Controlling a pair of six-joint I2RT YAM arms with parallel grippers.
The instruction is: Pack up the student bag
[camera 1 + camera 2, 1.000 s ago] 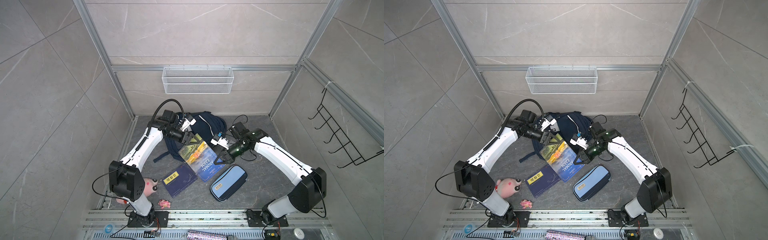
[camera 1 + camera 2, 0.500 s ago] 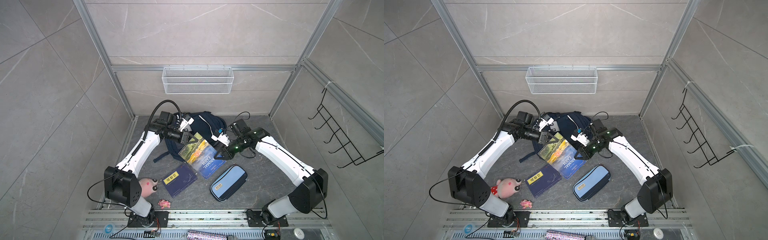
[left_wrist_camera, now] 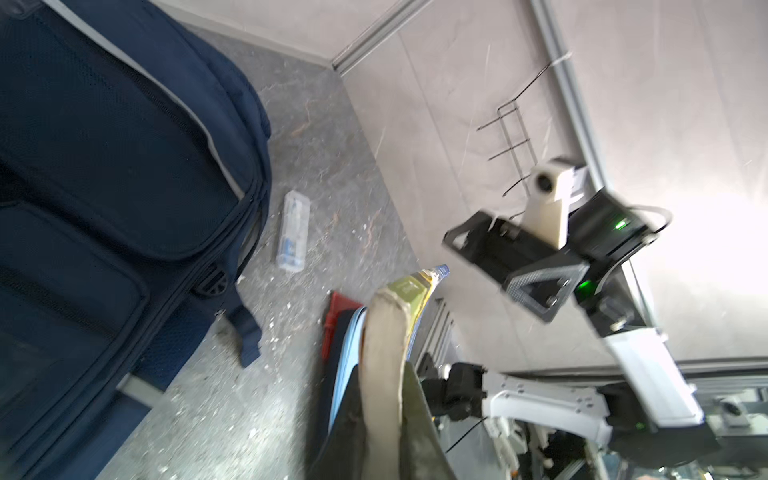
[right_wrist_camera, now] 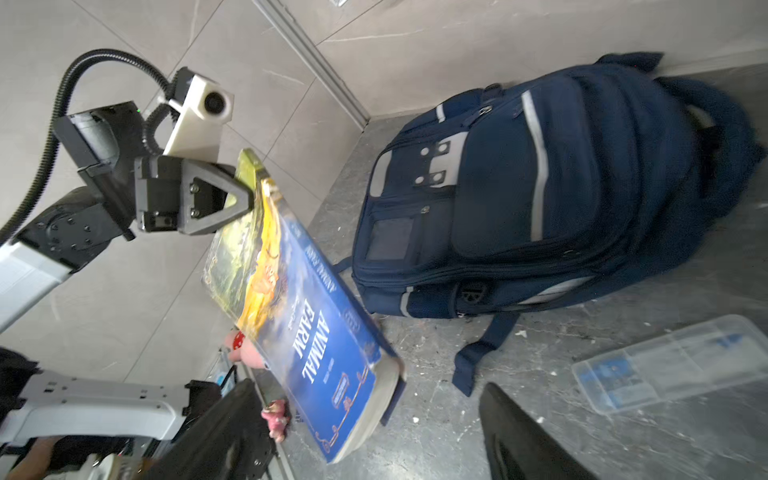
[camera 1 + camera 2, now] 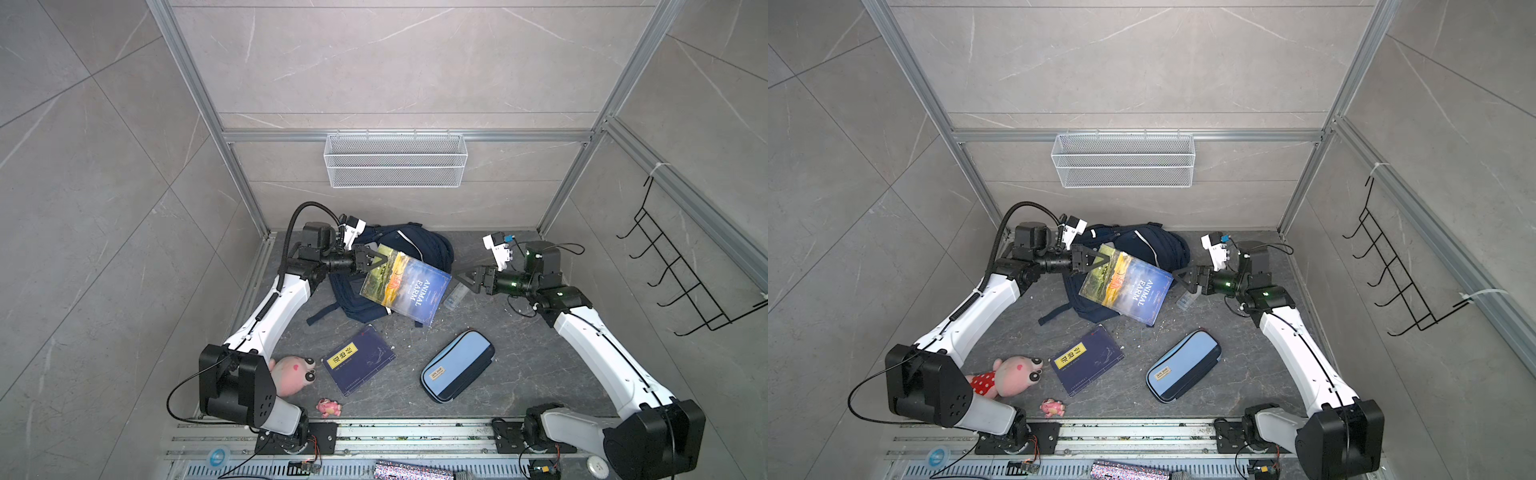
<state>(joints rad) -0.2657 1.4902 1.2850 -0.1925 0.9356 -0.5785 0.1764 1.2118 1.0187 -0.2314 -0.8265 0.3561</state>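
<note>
Top views: high overhead, steep down, whole cell. Wrist cams close-in, facing each other, sharing large navy-blue fabric backpack (image 4: 540,187) on the floor

Left pincer (image 5: 381,261) clamped; right pincer (image 5: 460,281) spread wide.

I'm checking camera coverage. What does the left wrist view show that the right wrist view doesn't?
Only the left wrist view: the whole right gripper, jaws open, and the black wall hooks. Only the right wrist view: the whole left gripper, shut on a corner of the Animal Farm book, with its title readable. Both: the navy student bag, the clear plastic box on the floor, and the book.
</note>
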